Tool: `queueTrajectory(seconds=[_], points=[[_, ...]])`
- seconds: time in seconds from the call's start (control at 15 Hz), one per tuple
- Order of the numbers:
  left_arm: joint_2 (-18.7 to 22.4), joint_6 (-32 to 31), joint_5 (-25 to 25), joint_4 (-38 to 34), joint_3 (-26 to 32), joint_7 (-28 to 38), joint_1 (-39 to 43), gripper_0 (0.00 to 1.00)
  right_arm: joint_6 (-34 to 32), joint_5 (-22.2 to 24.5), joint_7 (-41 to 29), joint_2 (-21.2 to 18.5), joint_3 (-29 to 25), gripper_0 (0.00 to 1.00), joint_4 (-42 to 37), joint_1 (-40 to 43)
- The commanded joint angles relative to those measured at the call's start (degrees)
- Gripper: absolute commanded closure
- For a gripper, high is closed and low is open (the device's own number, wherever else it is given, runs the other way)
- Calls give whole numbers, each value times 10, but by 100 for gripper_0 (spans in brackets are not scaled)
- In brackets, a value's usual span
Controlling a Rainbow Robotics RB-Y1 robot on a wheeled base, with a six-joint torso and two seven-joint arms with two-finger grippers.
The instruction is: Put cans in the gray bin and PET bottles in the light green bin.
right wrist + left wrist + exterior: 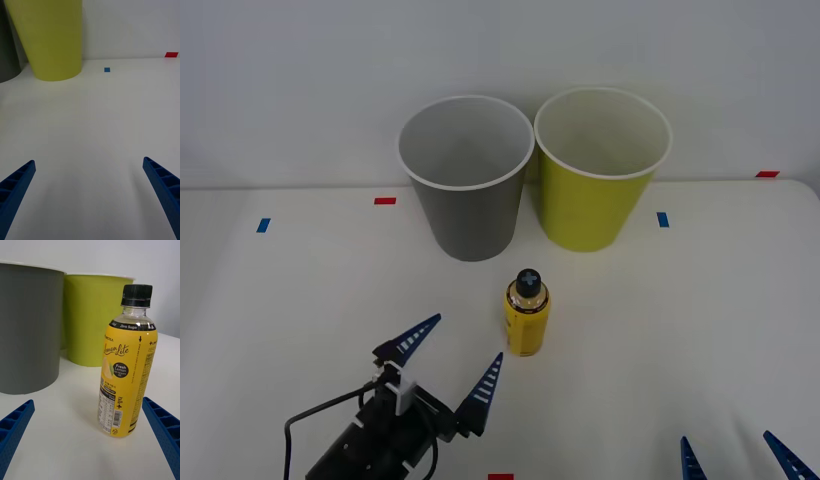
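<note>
Yellow-labelled and black-capped, the PET bottle (526, 313) stands upright on the white counter (700, 330), at about 6 o'clock from the gap between the two bins and well clear of both. You will find the gray bin (468, 190) at 11 o'clock from the bottle and the light green bin (600, 180) at 1 o'clock; the bins stand side by side with rims nearly touching, mouths open upward. This layout is judged to give either arm an unobstructed approach to the bottle and a short carry to the correct bin.

Note the left gripper (452, 362) at about 8 o'clock from the bottle, near it and aimed toward it. Its blue ribbed fingers (483, 393) are spread wide and hold nothing. In the left wrist view the bottle (125, 371) sits ahead of the two fingers (15, 427), nearer one of them, and neither finger touches it. The spread is clearly wider than the bottle body, which suits a side grasp on the labelled section.

Note the right gripper (740, 455) low at about 5 o'clock from the bottle, well apart from it. Its fingers (161, 187) are likewise released and spread, over bare counter, with the light green bin (52, 41) ahead; this arm appears idle.

Judged status: the bottle is not yet grasped, and its destination is the light green bin.
</note>
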Motion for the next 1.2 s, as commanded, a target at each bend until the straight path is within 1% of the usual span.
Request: queueTrajectory(seconds=[0.07, 0.47, 0.93, 1.2], points=[[-3, 23, 16, 1, -16, -1, -26, 0, 0, 0, 0, 0, 0, 0, 0, 0], [-11, 82, 22, 3, -38, 0, -81, 0, 0, 0, 0, 0, 0, 0, 0, 0], [-50, 142, 23, 4, -56, -2, -116, 0, 0, 0, 0, 0, 0, 0, 0, 0], [-75, 157, 20, 4, -60, -3, -126, 0, 0, 0, 0, 0, 0, 0, 0, 0]])
